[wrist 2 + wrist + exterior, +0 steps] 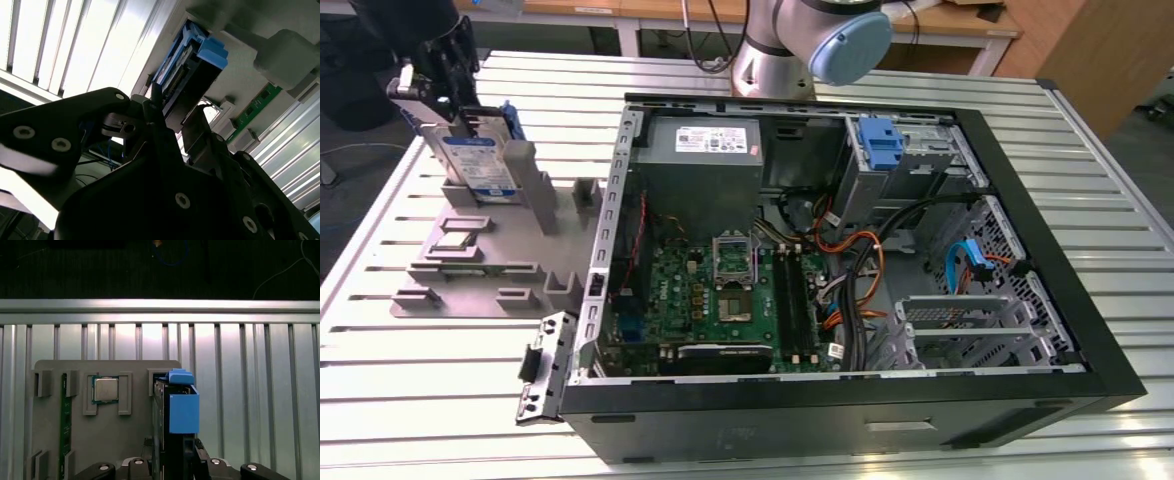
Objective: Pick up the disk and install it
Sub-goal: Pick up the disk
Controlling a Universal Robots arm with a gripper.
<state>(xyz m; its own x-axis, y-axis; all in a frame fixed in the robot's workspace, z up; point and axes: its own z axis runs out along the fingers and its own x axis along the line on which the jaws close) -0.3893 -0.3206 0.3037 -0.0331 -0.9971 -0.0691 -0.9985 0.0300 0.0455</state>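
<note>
At the worktop's [400, 400] far corner, on the exterior view's left, the gripper [443, 100] stood over the disk [474, 165]. The disk was upright on its narrow edge in a slot at the far end of the grey holder plate [467, 285]. I think this posture was chosen so that its upper end was free to be taken from above. In the second wrist view the two fingers [156, 102] lay against the opposite flat sides of the disk [192, 75], one on each side. The claw was therefore narrow and closed on the disk, as far as I could judge. In the exterior view the lower part of the disk was between the slot walls, so it did not appear to be lifted out yet.

In the first wrist view the blue carrier frame [183, 407] was close to the gripper. Beside it on the plate, a processor chip [106, 389] lay flat in its own pocket and a green memory module [64, 415] stood in a thin slot. Each part had its own seat, probably so that it could not shift.

Further to the exterior view's right, the open computer case [1067, 330] lay on its side in the middle of the worktop. Its motherboard [720, 290] faced up, so its inside could be reached from above. A blue bracket [881, 140] sat at the case's far edge, and a grey metal drive cage [961, 320] sat at the near edge on the exterior view's right.
</note>
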